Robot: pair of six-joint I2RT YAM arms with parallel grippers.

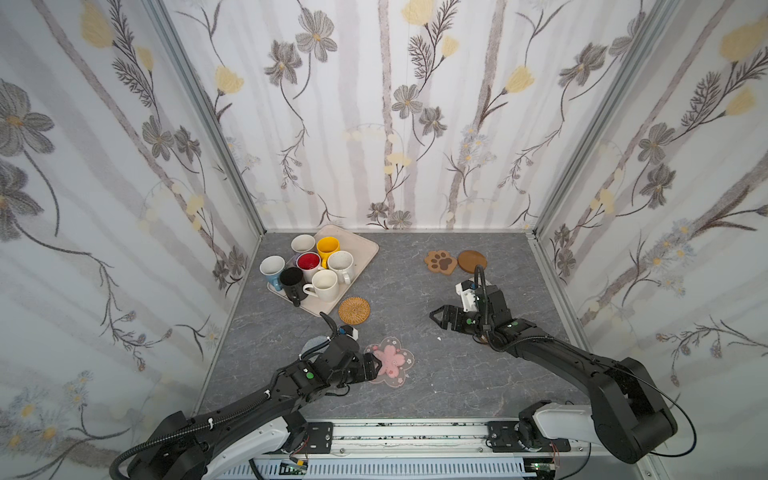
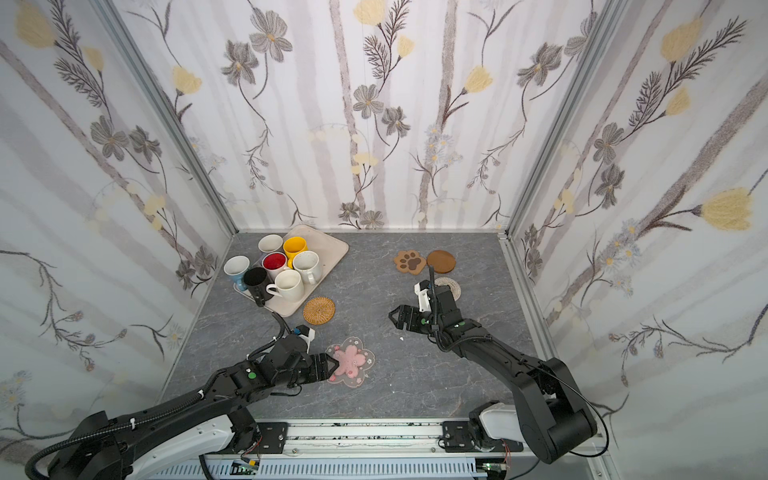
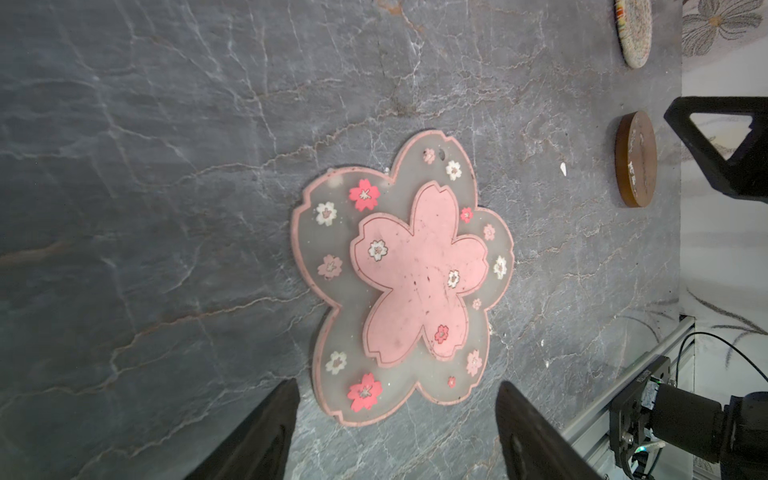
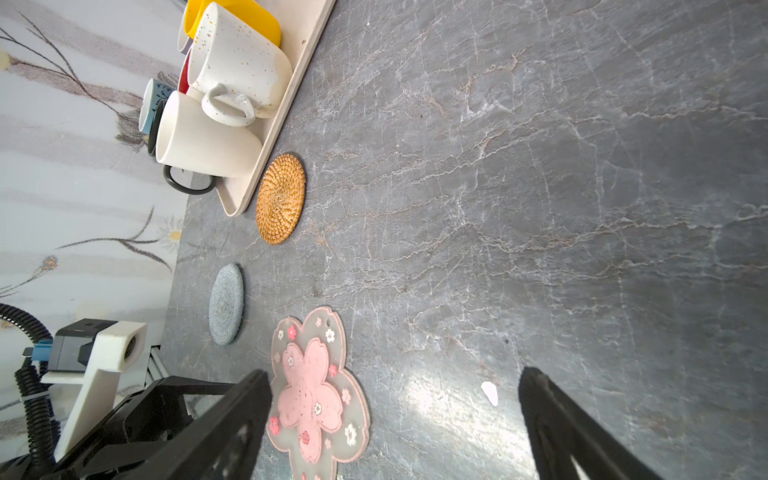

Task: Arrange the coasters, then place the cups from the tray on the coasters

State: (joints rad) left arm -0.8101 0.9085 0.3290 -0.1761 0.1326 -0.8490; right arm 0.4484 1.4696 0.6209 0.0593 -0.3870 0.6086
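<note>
Near the desk's (image 1: 457,382) front edge, left of middle, the pink blossom-shaped translucent coaster (image 1: 392,360) lay flat. The left gripper (image 1: 376,367) was at its rim, jaws spread wide and clasping nothing. The right gripper (image 1: 437,319) hung gaping over bare grey desk. Seven ceramic mugs (image 1: 325,284) crowded the beige rectangular tray (image 1: 361,245) at the far left corner, with a round woven rattan coaster (image 1: 354,309) just beside it.
</note>
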